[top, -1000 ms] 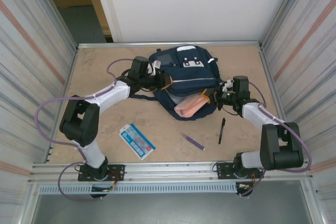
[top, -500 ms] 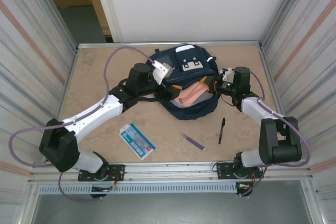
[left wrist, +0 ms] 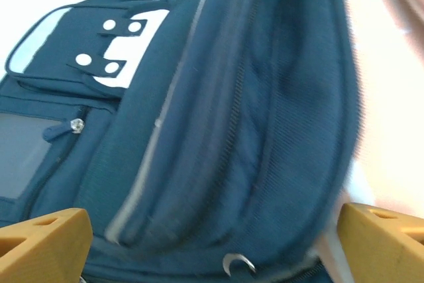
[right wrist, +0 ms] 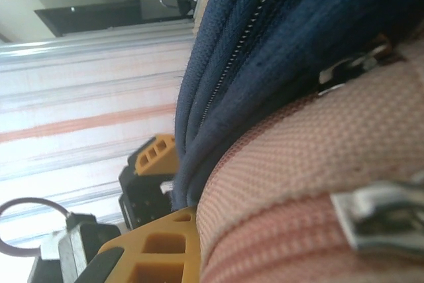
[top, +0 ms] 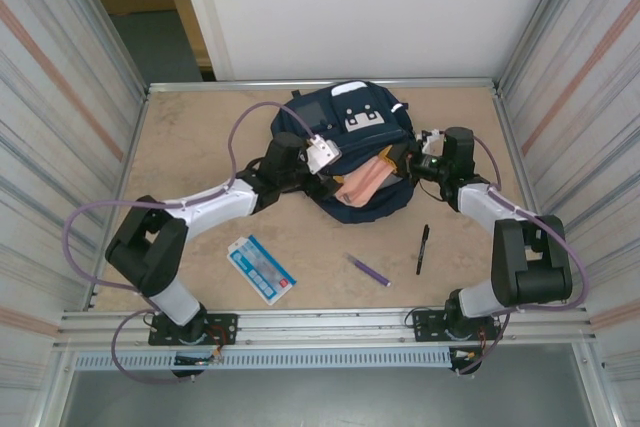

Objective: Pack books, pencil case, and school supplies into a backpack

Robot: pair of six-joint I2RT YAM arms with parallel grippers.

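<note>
The navy backpack (top: 350,132) lies at the back middle of the table, its opening toward me. The salmon pencil case (top: 362,182) pokes out of that opening and shows close up in the right wrist view (right wrist: 318,183). My left gripper (top: 325,159) sits at the bag's left side, open; its yellow fingertips (left wrist: 41,243) stand wide apart with the bag's front fabric (left wrist: 252,130) beyond them. My right gripper (top: 413,162) is shut on the pencil case's right end. The light-blue booklet (top: 261,269), purple pen (top: 369,270) and black pen (top: 423,248) lie on the table.
Metal rails (top: 320,327) edge the table's near side, with corrugated walls left and right. The left arm's purple cable (top: 240,132) loops over the table beside the bag. Bare tabletop (top: 190,147) spreads left of the backpack.
My left gripper has opened and let go of the bag's left side. The backpack stayed in about the same place with the pencil case still poking out of it. The right gripper stayed shut.
</note>
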